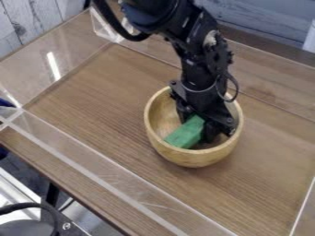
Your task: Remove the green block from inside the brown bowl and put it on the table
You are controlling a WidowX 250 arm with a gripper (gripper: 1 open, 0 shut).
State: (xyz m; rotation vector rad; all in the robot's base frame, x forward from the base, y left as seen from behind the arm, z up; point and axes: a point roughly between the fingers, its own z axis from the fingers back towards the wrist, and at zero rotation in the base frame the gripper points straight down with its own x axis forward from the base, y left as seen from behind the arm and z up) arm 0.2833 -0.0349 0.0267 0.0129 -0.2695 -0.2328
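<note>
Perhaps grey wooden boards (268,17) behind

Black arm (197,51), glossy rounded upper housing, dark jointed segments, thin looping black cable (233,85).

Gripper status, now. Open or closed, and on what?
Gripper: closed, fingers down inside the brown bowl at the green block; a firm grip on it can't be confirmed.

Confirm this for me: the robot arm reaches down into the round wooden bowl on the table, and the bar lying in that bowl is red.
The colour is wrong: the bar is green, as the camera view shows. The rest stands: the robot arm reaches down into the round wooden bowl on the table, and the bar lies in that bowl.
</note>
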